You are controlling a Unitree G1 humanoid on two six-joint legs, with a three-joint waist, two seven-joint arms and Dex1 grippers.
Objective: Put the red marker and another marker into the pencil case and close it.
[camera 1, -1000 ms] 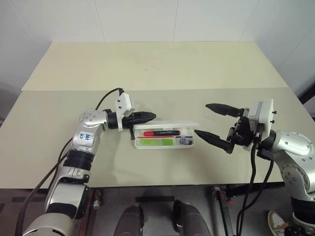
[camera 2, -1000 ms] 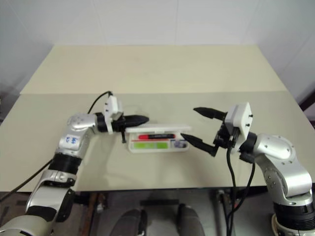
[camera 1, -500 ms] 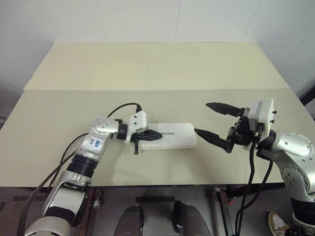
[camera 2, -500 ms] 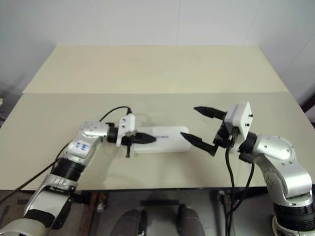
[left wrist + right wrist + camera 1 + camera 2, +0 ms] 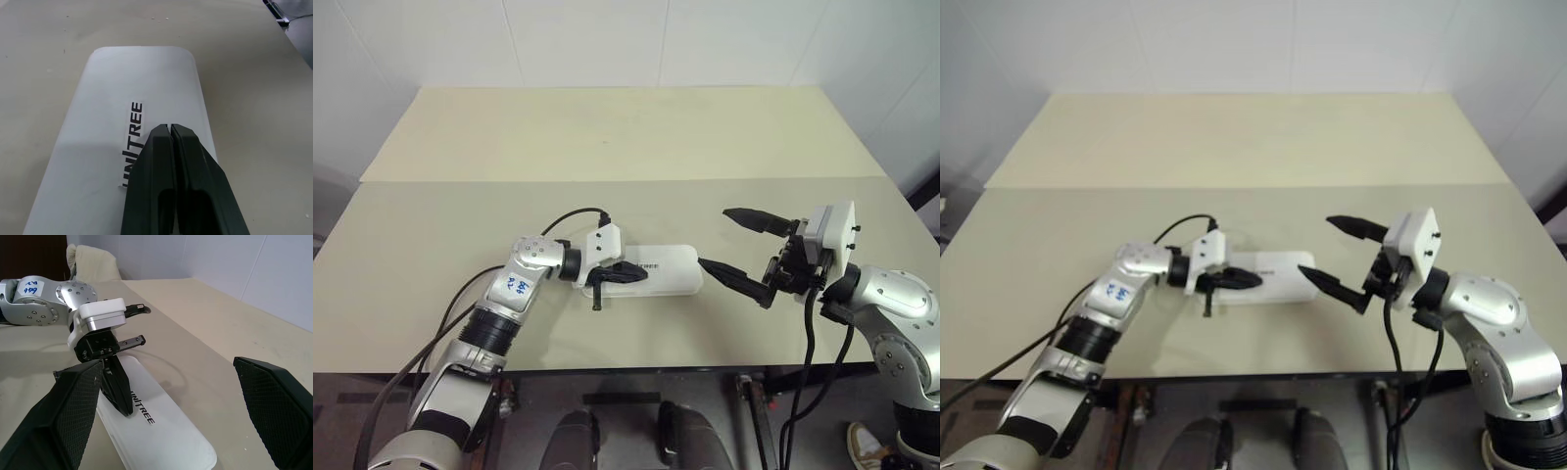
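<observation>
The white pencil case (image 5: 671, 270) lies flat on the table with its lid down, and the dark UNITREE lettering (image 5: 133, 142) faces up. My left gripper (image 5: 640, 275) is shut, with its tips resting on the lid by the lettering, toward the case's left half. The shut fingers (image 5: 168, 186) cover part of the print. The red marker and the other marker are hidden under the lid. My right gripper (image 5: 714, 237) is open and empty. It hangs just past the case's right end, its lower finger close to that end.
The beige table (image 5: 607, 137) has a seam (image 5: 460, 180) running across behind the case. A black cable (image 5: 563, 217) loops from my left wrist over the table. The table's front edge (image 5: 636, 370) is close below the case.
A second ago the case was open with a red marker and a green one inside. Its lid has come down, and my left gripper has moved right and down onto it. The right gripper has not moved.
</observation>
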